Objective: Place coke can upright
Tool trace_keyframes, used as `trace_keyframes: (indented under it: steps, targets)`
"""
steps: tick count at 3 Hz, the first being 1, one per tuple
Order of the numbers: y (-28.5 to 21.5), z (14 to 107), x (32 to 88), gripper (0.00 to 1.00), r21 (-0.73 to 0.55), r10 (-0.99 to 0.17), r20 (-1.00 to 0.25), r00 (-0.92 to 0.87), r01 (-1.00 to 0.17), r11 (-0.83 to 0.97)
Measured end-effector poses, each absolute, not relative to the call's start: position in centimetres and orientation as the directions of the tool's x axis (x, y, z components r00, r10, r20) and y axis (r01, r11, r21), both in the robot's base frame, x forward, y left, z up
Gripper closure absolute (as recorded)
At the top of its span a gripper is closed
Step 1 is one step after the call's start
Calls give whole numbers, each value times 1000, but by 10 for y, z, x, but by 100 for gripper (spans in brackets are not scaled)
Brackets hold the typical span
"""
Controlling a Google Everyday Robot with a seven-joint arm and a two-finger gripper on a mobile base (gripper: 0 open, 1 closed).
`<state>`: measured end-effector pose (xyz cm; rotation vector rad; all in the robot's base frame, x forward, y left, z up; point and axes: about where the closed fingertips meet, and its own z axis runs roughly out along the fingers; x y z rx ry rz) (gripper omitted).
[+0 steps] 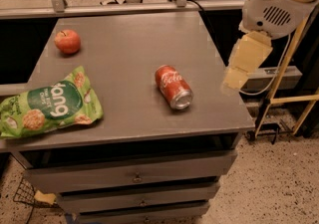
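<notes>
The coke can point(173, 86) lies on its side near the middle right of the grey table top point(129, 44), its silver end pointing toward the front edge. My gripper point(235, 78) hangs from the white arm point(276, 4) at the right, above the table's right edge. It is to the right of the can and not touching it.
A red apple point(67, 41) sits at the back left. A green snack bag point(47, 108) lies at the front left, overhanging the left edge. Drawers point(134, 178) are under the top. A yellow-legged stand point(286, 98) is on the floor to the right.
</notes>
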<state>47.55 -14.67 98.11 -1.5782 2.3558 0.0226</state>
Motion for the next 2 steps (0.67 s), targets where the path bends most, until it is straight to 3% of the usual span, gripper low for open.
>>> trace_keyframes:
  steps: [2]
  targets:
    - [-121,960,512,0,-108,-884,-231,-405,-893,437]
